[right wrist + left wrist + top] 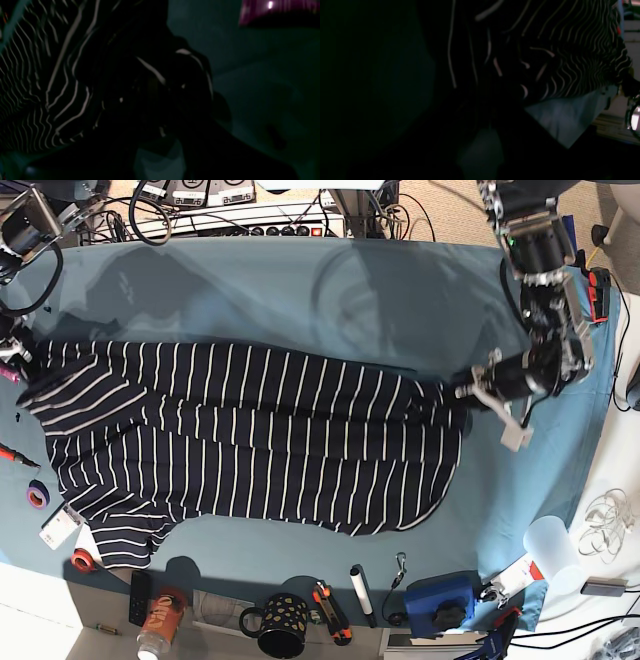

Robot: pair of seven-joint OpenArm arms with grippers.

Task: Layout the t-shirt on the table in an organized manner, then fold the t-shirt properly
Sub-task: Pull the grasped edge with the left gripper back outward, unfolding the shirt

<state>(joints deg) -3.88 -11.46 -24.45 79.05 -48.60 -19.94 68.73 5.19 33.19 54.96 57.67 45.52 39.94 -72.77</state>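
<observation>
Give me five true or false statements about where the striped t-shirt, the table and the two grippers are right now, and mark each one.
1. The t-shirt lies spread across the table. True.
2. The left gripper is at the shirt's edge on the base view's right. True.
3. The t-shirt is plain white. False: it is dark with thin white stripes.
4. The t-shirt is folded into a small neat square. False: it is laid out wide, not yet folded.
5. A dark mug stands at the table's near edge. True.
</observation>
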